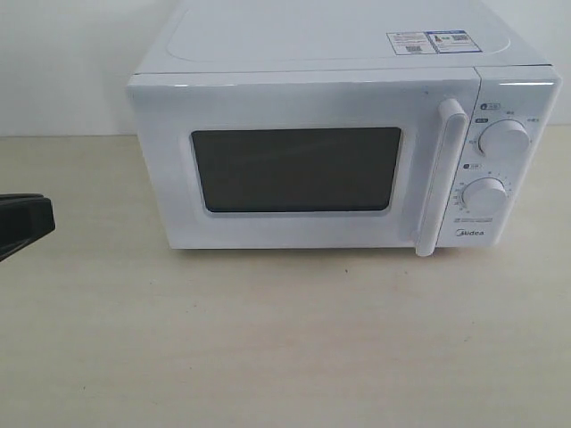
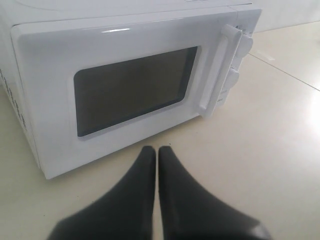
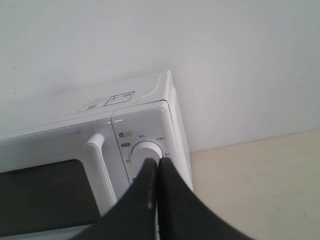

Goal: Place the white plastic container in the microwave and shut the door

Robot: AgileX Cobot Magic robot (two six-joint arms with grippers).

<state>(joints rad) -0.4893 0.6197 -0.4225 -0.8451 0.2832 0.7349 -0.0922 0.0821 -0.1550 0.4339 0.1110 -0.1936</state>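
The white microwave (image 1: 312,53) stands at the back of the table with its door (image 1: 294,169) shut, dark window facing me and the vertical bar handle (image 1: 443,178) at its right. The white plastic container is not in any view. My left gripper (image 2: 157,148) is shut and empty, high over the table in front of the door (image 2: 120,85); in the exterior view only its black tip (image 1: 25,221) shows at the left edge. My right gripper (image 3: 158,161) is shut and empty, seen in front of the upper dial (image 3: 145,149), out of the exterior view.
The beige tabletop (image 1: 285,339) stretches in front of the microwave. A white wall (image 3: 225,60) stands behind it. Two round dials (image 1: 504,138) sit on the control panel, and stickers (image 1: 428,41) lie on the microwave's top.
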